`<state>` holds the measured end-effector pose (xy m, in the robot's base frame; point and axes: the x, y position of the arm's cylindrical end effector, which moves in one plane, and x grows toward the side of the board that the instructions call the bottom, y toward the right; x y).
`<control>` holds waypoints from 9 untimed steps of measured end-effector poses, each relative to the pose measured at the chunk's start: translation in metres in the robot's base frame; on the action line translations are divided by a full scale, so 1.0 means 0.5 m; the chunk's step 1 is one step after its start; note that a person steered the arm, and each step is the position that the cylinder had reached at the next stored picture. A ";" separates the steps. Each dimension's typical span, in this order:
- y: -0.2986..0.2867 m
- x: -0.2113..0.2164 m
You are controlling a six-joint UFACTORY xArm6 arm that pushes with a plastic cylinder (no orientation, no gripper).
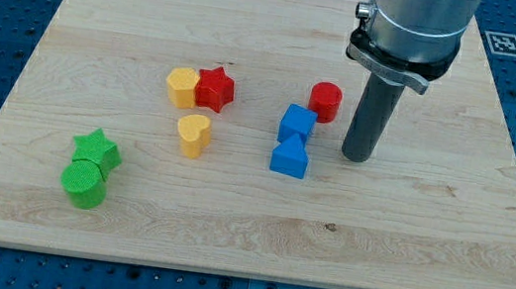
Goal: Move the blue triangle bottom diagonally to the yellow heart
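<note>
The blue triangle (289, 158) lies near the board's middle, touching a blue cube (297, 123) just above it. The yellow heart (193, 134) lies to the left of the triangle, about a hundred pixels away. My tip (357, 159) rests on the board to the right of the blue triangle, a short gap from it, and below the red cylinder (325, 101).
A yellow hexagon block (183, 87) and a red star (214, 88) touch each other above the heart. A green star (97, 151) and a green cylinder (83, 183) sit together at the lower left. The wooden board (423, 256) is edged by a blue perforated table.
</note>
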<state>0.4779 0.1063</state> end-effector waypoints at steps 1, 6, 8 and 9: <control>0.000 -0.004; -0.093 0.000; -0.102 0.003; -0.102 0.010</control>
<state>0.4827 0.0553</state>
